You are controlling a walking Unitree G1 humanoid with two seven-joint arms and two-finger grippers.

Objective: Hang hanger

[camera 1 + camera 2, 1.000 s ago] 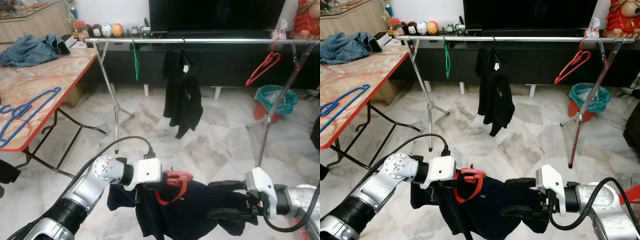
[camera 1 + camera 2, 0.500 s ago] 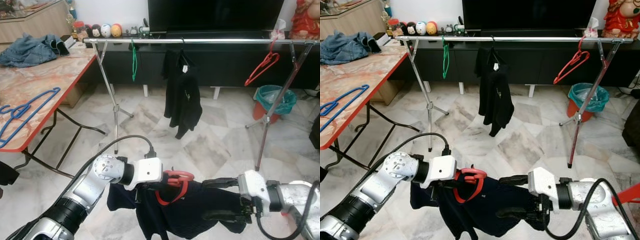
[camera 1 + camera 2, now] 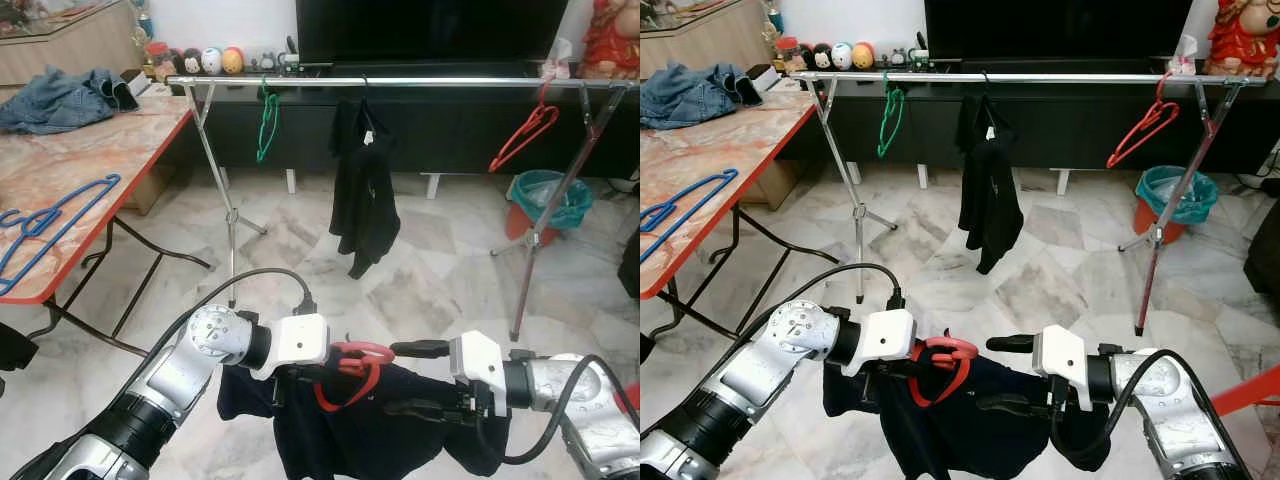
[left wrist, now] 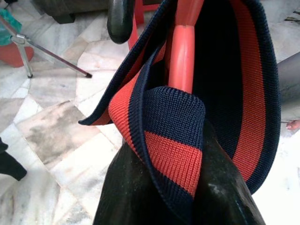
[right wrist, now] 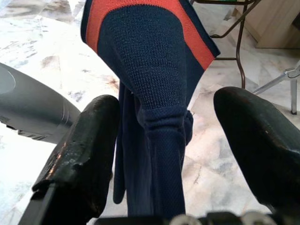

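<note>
A red hanger [image 3: 352,362] carrying a navy garment [image 3: 370,425] with a red-striped collar is held low in front of the robot, clamped in the left gripper [image 3: 335,362]; in the left wrist view the hanger's red neck [image 4: 182,51] is seen rising through the ribbed collar [image 4: 164,136], close against the fingers. Just to the right of that gripper, the right gripper [image 3: 405,378] is set with its two fingers spread wide, the bunched navy cloth [image 5: 159,117] lying between them without being pinched. Most of the hanger is hidden under the cloth, and the garment's lower edge is cut off. Well ahead of both grippers, a clothes rail [image 3: 400,82] bears a green hanger [image 3: 266,125], a black shirt [image 3: 365,190] and a red hanger on the rail [image 3: 525,135]. Beyond the rail's right leg, an orange bin [image 3: 548,205] with a teal liner is seen; its contents cannot be made out.
</note>
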